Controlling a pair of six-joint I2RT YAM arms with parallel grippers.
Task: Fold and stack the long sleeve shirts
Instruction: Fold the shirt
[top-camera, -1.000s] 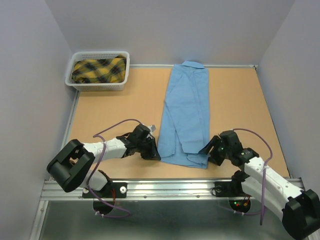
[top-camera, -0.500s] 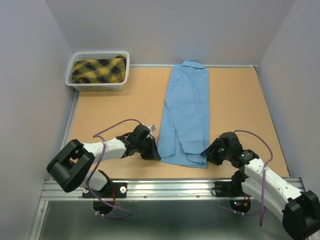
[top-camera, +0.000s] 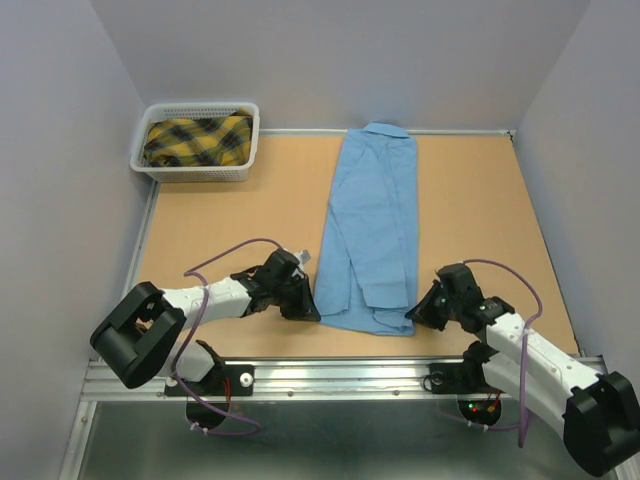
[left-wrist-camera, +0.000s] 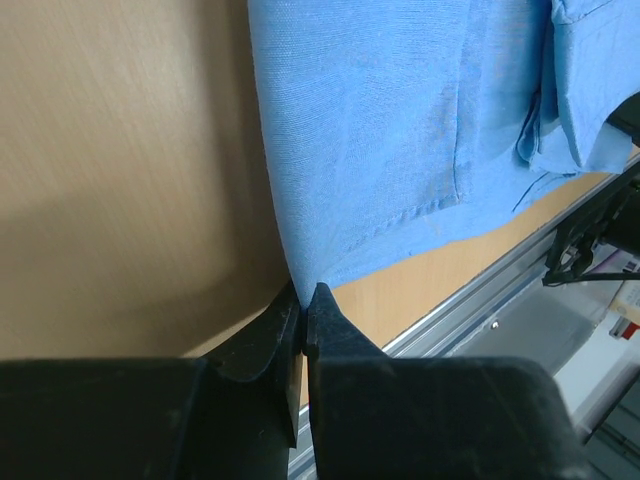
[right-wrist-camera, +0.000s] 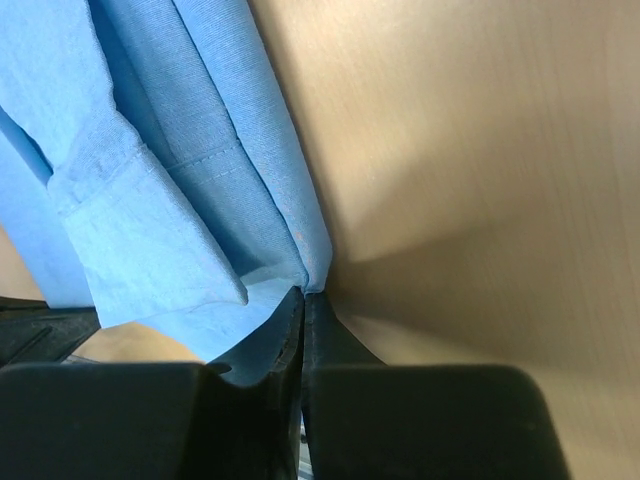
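Shirt (top-camera: 370, 230) plain light blue, stitching the same blue. Desk (top-camera: 230, 220) tan. Basket (top-camera: 196, 173) white, and the cloth (top-camera: 195, 140) in it is yellow-and-black plaid. Left arm (top-camera: 215, 295) and right arm (top-camera: 540, 360) white with black joints. Left gripper (left-wrist-camera: 303, 295) and right gripper (right-wrist-camera: 303, 292) black. Cables (top-camera: 243, 241) purple. Walls (top-camera: 330, 60) pale grey-lilac. Rail (top-camera: 340, 372) silver

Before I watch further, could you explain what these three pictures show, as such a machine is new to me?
These are two white-and-black robot arms, left arm and right arm, bolted at the near edge of a tan wooden table. One picture looks down from above; the other two come from wrist cameras. A plain light blue long sleeve shirt lies folded lengthwise, and each arm's jaws are shut on one near corner. A white plastic basket at far left holds yellow-and-black plaid cloth.
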